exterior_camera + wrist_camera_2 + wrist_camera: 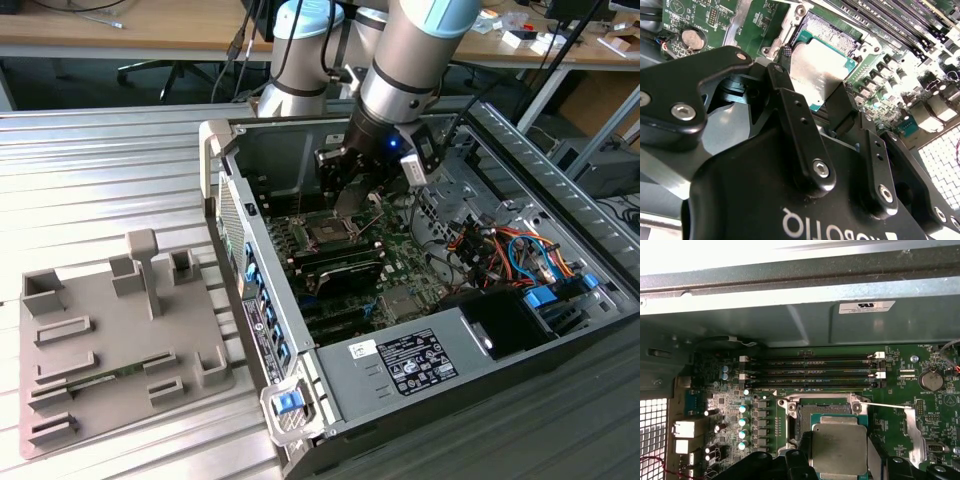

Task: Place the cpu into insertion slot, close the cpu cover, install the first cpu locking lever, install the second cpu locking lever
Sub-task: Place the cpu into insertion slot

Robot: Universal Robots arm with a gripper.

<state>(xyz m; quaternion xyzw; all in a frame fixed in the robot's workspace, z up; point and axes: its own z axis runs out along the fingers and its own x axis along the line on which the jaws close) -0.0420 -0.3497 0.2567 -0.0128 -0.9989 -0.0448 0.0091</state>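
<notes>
My gripper (345,195) reaches down into the open computer case and is shut on the cpu (840,447), a silvery-grey square chip with a green rim. In both wrist views the black fingers (785,97) press on two opposite edges of the cpu (815,75). The chip hangs just above the insertion slot (825,407), partly over it, and part of the dark socket still shows. The insertion slot (326,236) sits on the green board. The cpu cover (912,432) lies swung open beside the socket, with a thin lever rod (885,404) sticking out near it.
Long black memory slots (810,372) run beside the socket, close to the case wall (800,320). Capacitors (742,422) stand along another side. Coloured cables (500,245) and a power supply (420,355) lie on the exterior view's right. A grey fixture plate (110,340) rests outside the case.
</notes>
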